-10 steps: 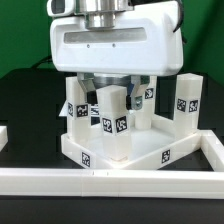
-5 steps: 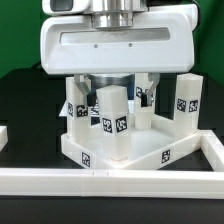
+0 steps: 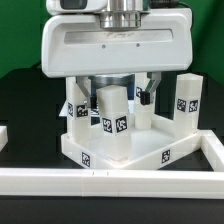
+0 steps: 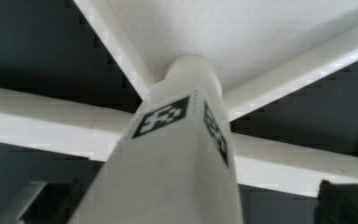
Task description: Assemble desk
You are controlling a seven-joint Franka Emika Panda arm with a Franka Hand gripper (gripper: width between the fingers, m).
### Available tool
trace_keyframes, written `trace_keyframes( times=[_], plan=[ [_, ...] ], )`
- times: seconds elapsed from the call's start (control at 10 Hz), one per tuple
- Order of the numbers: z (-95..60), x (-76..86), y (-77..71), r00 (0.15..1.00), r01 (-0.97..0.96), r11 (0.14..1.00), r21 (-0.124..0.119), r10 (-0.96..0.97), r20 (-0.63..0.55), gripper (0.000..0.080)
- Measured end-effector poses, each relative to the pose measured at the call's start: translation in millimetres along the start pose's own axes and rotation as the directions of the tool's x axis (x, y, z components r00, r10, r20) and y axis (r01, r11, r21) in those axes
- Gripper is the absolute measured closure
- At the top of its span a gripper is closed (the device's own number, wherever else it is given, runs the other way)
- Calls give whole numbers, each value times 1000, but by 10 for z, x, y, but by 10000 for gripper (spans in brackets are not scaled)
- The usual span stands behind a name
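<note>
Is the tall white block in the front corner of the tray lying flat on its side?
No, the leg stands upright in the near corner of the desk top, its tagged faces toward the exterior view.

Bright, even light washes out the white plastic against the dark background; the wrist view is soft and blurred.

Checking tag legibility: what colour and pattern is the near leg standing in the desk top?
White leg with black-and-white square tags; clearest in the wrist view.
</note>
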State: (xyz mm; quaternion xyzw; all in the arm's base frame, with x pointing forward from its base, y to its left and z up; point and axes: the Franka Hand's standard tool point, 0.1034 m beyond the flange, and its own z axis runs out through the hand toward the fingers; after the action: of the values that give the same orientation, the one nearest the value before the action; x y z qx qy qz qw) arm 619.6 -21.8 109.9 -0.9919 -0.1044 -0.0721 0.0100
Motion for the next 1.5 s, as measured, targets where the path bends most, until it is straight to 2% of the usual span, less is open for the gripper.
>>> trace_keyframes(
  times=[0.2,0.4,0.6,0.7,1.1,1.3,1.5],
  plan=[
    [1,-7,20,989,150,989,-6,-150,5,151],
    [8,-14,31,983,183,983,-6,-183,6,151],
    [10,-16,32,984,181,984,-6,-181,7,428],
    [12,-18,33,984,180,984,-6,-180,7,511],
    [15,-26,52,992,127,992,-3,-127,10,510],
    [21,-41,120,995,-96,995,-6,96,20,510],
    [23,-39,114,946,-325,946,-11,325,18,509]
  ],
)
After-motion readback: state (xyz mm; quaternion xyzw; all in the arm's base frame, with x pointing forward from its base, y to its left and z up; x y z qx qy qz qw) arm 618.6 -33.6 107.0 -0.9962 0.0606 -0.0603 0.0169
